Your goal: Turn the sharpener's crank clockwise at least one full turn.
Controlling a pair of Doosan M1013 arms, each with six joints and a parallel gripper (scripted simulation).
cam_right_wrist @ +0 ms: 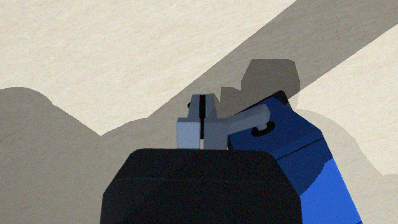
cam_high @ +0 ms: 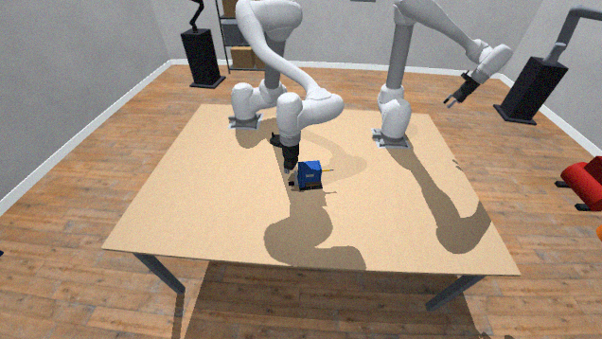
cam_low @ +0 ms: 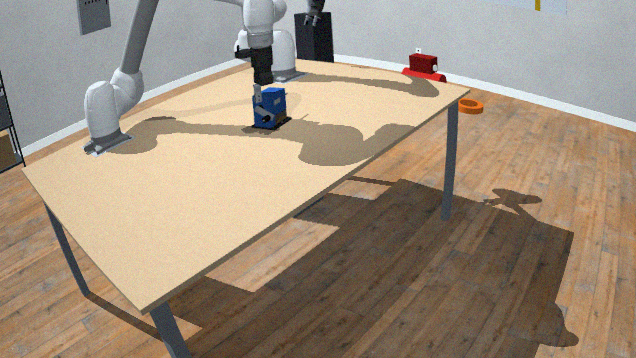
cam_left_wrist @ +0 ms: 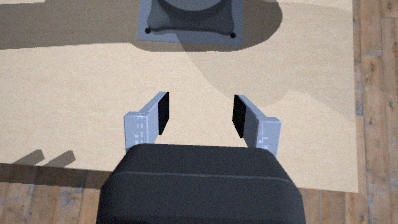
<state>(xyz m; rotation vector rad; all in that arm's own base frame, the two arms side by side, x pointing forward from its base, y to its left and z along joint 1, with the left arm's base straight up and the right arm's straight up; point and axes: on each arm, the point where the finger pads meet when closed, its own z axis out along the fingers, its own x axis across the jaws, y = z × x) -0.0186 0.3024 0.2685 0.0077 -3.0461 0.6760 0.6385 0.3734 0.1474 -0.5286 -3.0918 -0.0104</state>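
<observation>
The blue sharpener (cam_high: 309,174) (cam_low: 277,102) (cam_right_wrist: 330,187) stands upright on the table. A yellow pencil (cam_high: 327,169) sticks out of the side opposite the crank. The crank's grey arm (cam_right_wrist: 247,118) runs to a black knob (cam_high: 292,183) (cam_low: 266,119), which sits low on the crank side in the exterior view. My right gripper (cam_high: 287,170) (cam_low: 257,92) (cam_right_wrist: 202,108) is shut with nothing between its fingers. It points down beside the crank side, its tips above the knob. In the right wrist view its fingers hide most of the knob. My left gripper (cam_high: 450,101) (cam_left_wrist: 201,106) is open and empty, away from the sharpener.
The table (cam_high: 189,213) (cam_low: 200,200) bears both arm bases (cam_high: 246,120) (cam_high: 392,138) along its rear. The left arm reaches out high beyond the table's right edge in the top view. A red machine (cam_high: 584,185) (cam_low: 423,64) and an orange ring (cam_low: 470,105) are beyond the table.
</observation>
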